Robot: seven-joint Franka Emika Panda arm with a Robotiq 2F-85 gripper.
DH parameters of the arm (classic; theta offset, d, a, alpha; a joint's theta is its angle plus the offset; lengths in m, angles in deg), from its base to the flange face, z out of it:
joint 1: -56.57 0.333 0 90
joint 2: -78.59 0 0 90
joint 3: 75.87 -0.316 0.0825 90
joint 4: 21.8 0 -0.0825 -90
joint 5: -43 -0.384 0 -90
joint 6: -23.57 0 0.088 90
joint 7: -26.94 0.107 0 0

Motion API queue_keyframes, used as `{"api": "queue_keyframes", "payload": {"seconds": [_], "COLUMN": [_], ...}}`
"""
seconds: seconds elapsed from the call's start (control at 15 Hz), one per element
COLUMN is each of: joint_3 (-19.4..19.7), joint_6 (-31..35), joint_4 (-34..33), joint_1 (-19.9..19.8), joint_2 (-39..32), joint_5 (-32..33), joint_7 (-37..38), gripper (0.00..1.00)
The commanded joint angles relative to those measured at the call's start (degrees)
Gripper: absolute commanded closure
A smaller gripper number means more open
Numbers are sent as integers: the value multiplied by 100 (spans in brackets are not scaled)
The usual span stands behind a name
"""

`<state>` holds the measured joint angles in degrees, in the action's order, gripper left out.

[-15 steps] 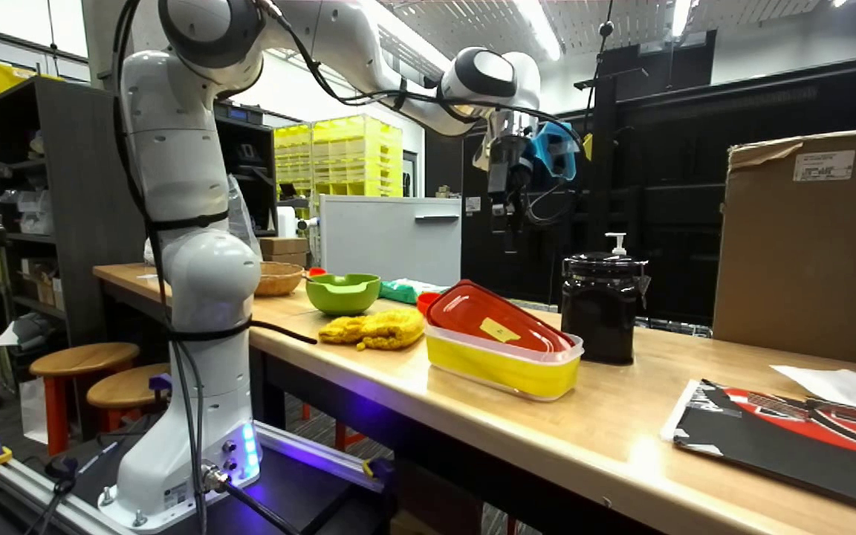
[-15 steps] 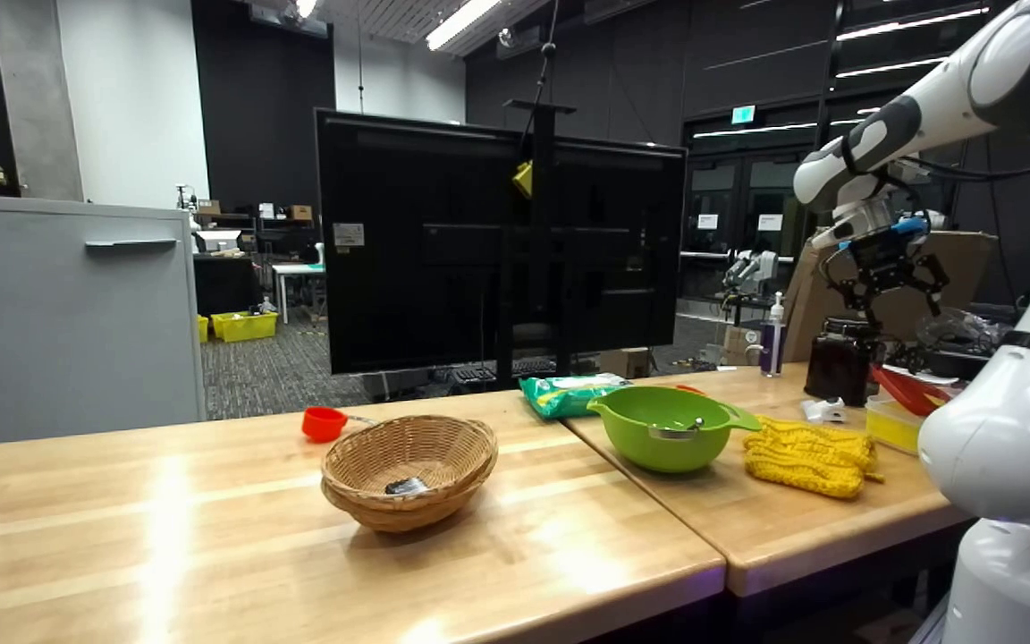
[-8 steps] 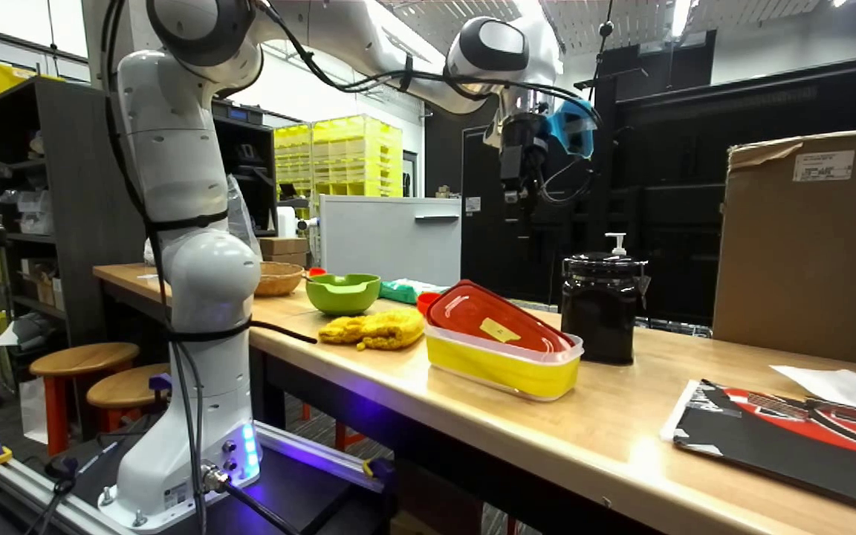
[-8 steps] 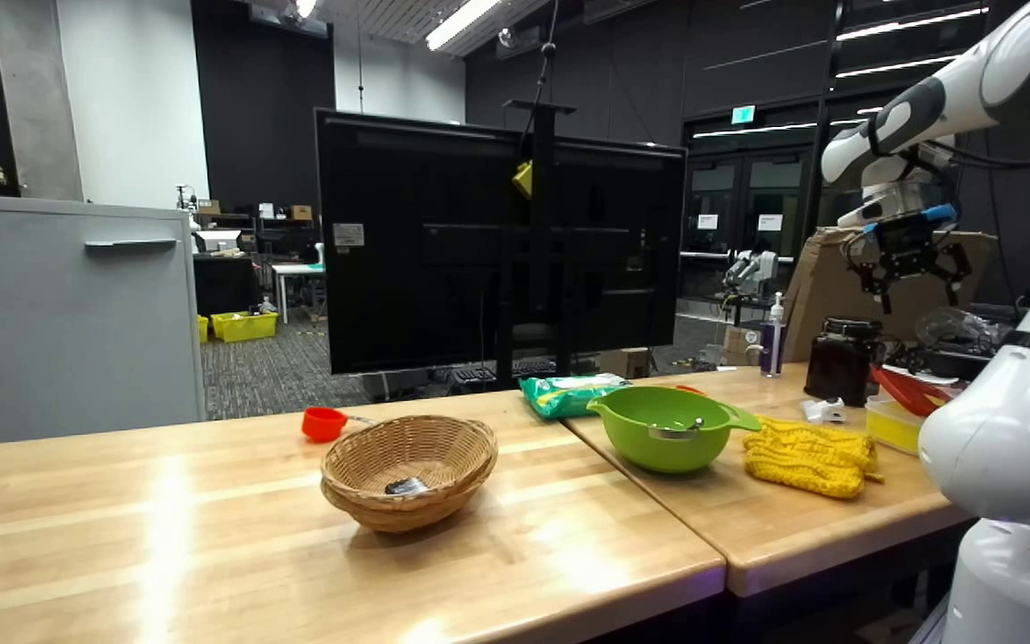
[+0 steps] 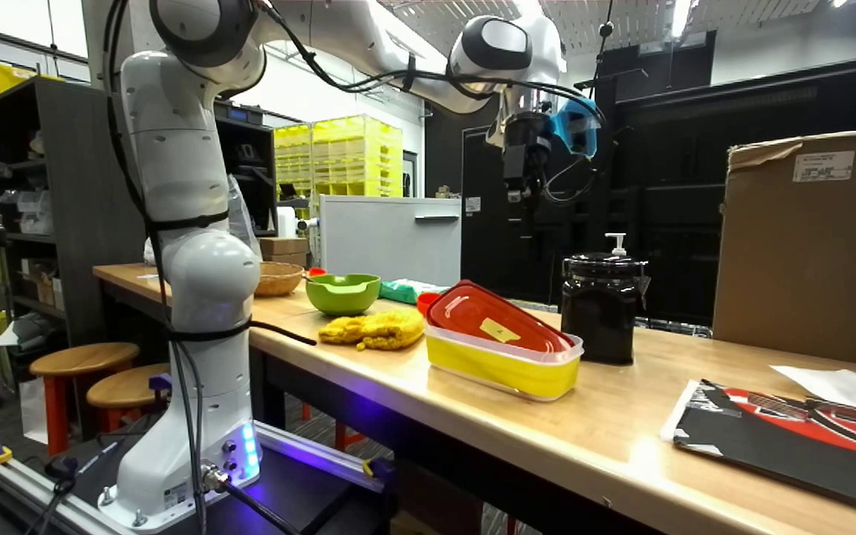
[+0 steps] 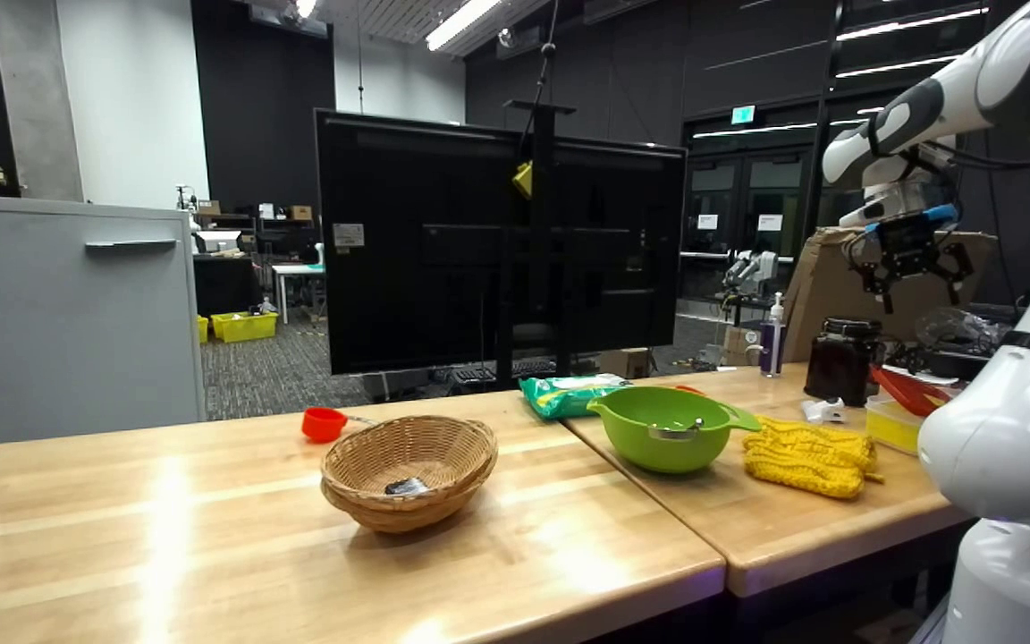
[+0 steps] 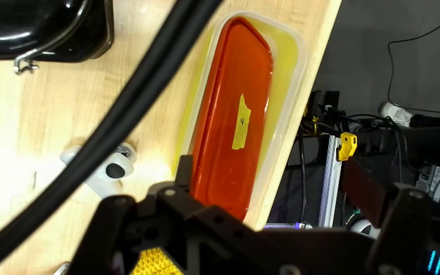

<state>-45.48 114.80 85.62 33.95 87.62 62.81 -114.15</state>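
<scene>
One glossy red plastic lid point(image 7: 224, 120), marked with a strip of yellow tape point(image 7: 241, 126), rests loose and tilted in a long yellow plastic tub with a clear rim point(image 5: 506, 371). In an exterior view its raised end points to ten o'clock, above the rim, and its low end to four, so it looks propped there by the tub's walls rather than pressed on as a cover, probably because it sits askew to the opening. The tub stands along the edge of a pale wooden tabletop point(image 5: 614, 405). Taking the lid as the clock's centre in the wrist view, a black jar with a wire clasp point(image 7: 21, 19) stands at ten, a white plastic device point(image 7: 103, 181) lies at eight, partly hidden by a thick dark cable point(image 7: 139, 89), and a bright yellow knitted cloth point(image 7: 155, 263) shows at seven; jar and device are both clear of the tub. The black two-fingered claw point(image 6: 921, 299) holds and touches nothing: its fingers are spread well apart, and it hangs near twelve o'clock above the tub in both exterior views, high enough, I judge, to clear the tall jar. The white jointed arm point(image 5: 190, 171) rises, bends over at the top and reaches across the tabletop, wrist aimed down toward six o'clock, leaving the lid nearly underneath.
</scene>
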Motion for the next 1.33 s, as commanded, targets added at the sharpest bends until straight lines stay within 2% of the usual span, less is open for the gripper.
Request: {"api": "queue_keyframes", "payload": {"seconds": [0.0, 0.27, 0.4, 0.6, 0.67, 0.87, 1.27], "joint_3": [-204, -788, -1114, -1580, -1281, -1518, -1449], "joint_6": [-72, -349, -531, -440, -576, -562, -534], "joint_4": [247, 995, 1315, 1885, 1398, 1736, 1785], "joint_1": [28, 335, 554, 973, 929, 1170, 1138], "joint_2": [212, 895, 1173, 1610, 1116, 1410, 1478], "joint_5": [-65, -144, -365, -962, -712, -833, -833], "joint_7": [271, 1193, 1855, 3065, 2488, 3051, 3068], "gripper": [0, 0, 0, 0, 0, 0, 0]}}
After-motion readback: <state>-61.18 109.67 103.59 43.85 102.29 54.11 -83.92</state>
